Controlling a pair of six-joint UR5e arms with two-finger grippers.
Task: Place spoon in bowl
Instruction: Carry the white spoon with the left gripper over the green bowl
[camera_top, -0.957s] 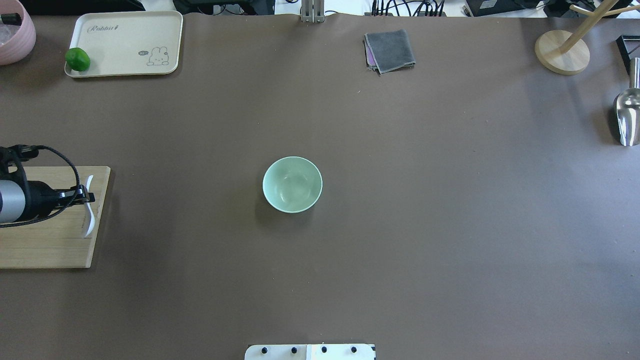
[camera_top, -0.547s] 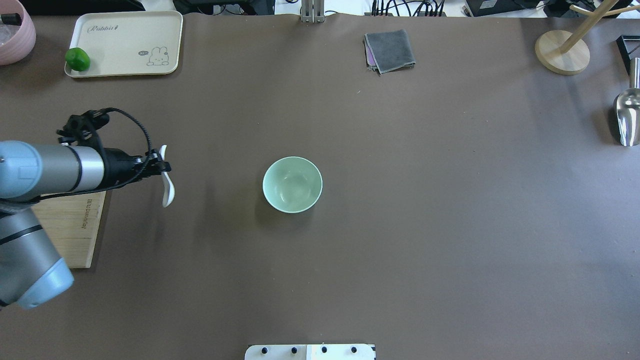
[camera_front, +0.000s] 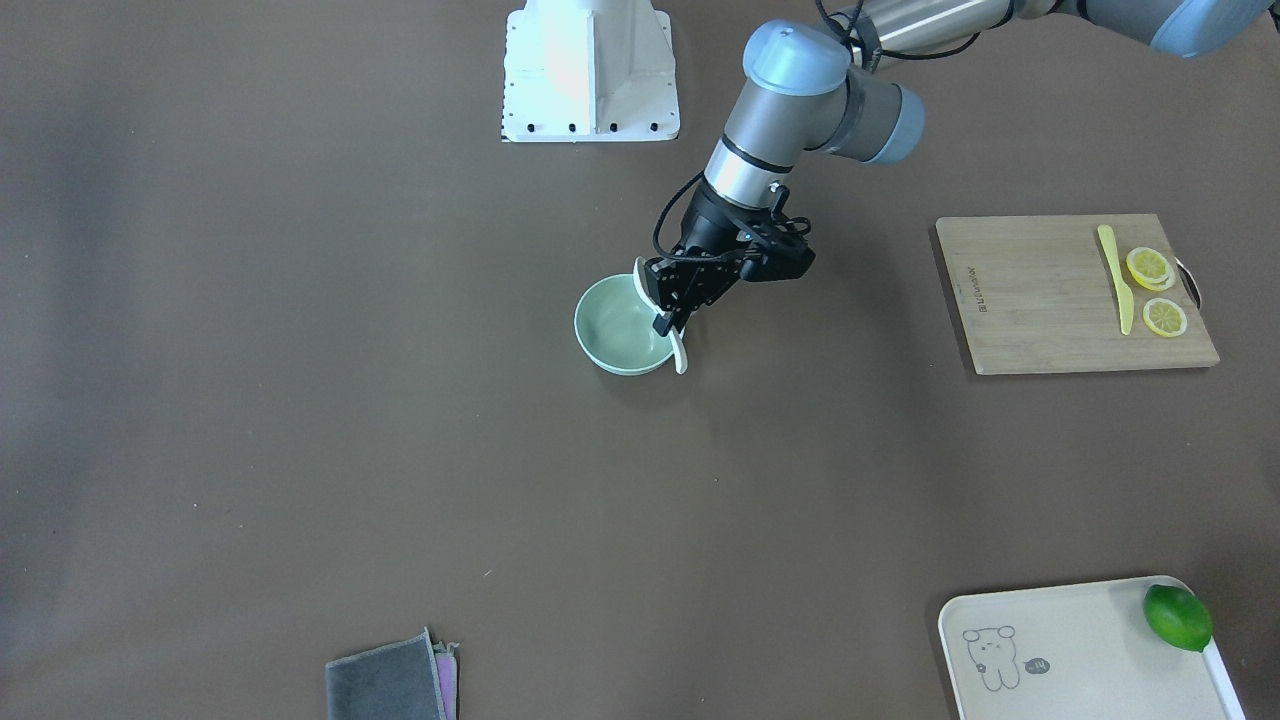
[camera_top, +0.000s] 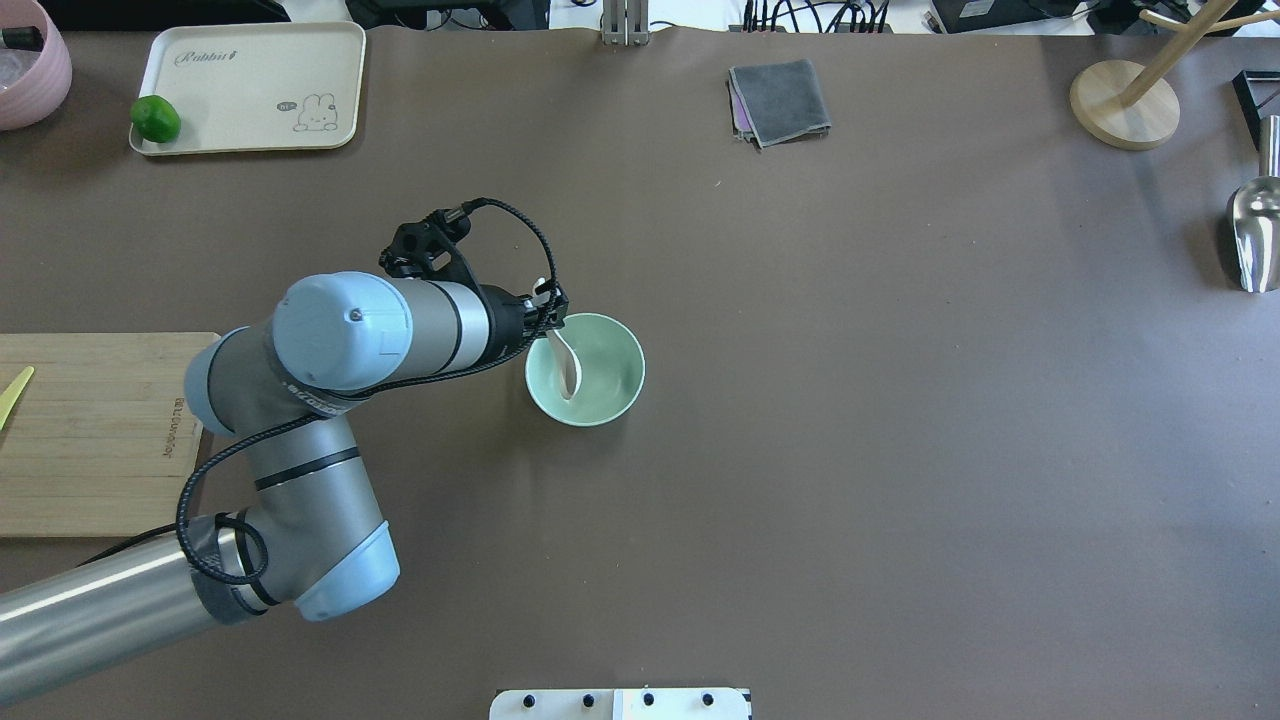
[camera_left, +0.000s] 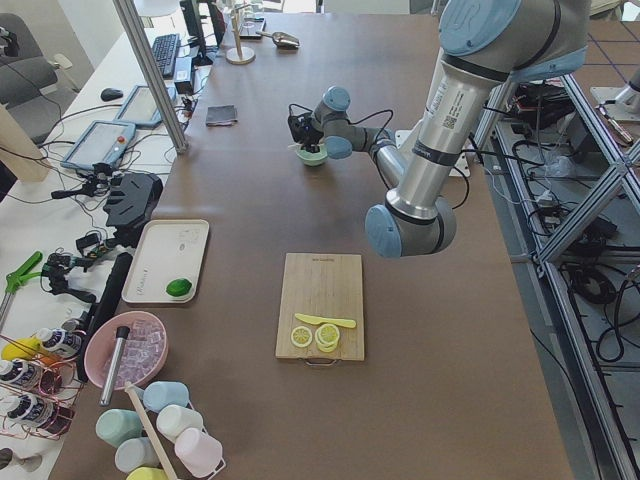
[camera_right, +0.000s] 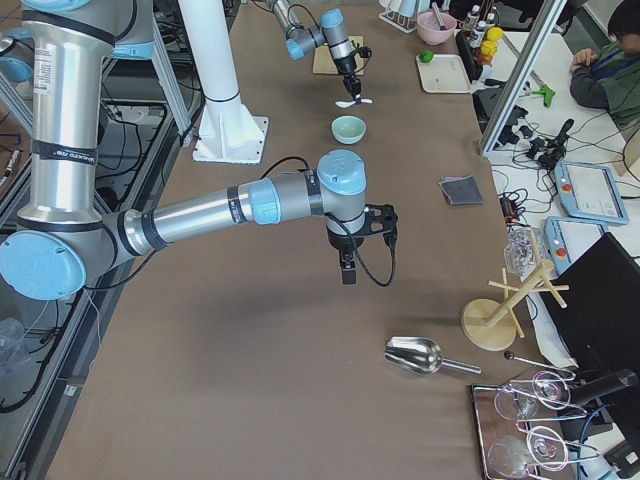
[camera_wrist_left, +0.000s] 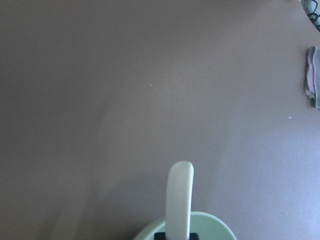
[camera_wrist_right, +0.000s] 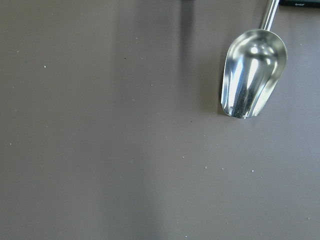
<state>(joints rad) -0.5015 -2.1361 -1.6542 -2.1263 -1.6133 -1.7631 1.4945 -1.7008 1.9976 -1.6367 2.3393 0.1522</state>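
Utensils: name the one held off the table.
The white spoon, gripped by the left fingers; the yellow knife lies on the board, the steel scoop on the table.

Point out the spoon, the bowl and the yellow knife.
spoon (camera_top: 569, 378), overhead view, on its scoop.
bowl (camera_top: 613, 364), overhead view, on its inner wall.
knife (camera_front: 1115, 279), front-facing view, on its middle.

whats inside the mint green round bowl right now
Nothing yet; the glossy white soup spoon is still held by the left gripper, its scoop over the hollow of the pale mint-green bowl. The gripper covers part of the rim.
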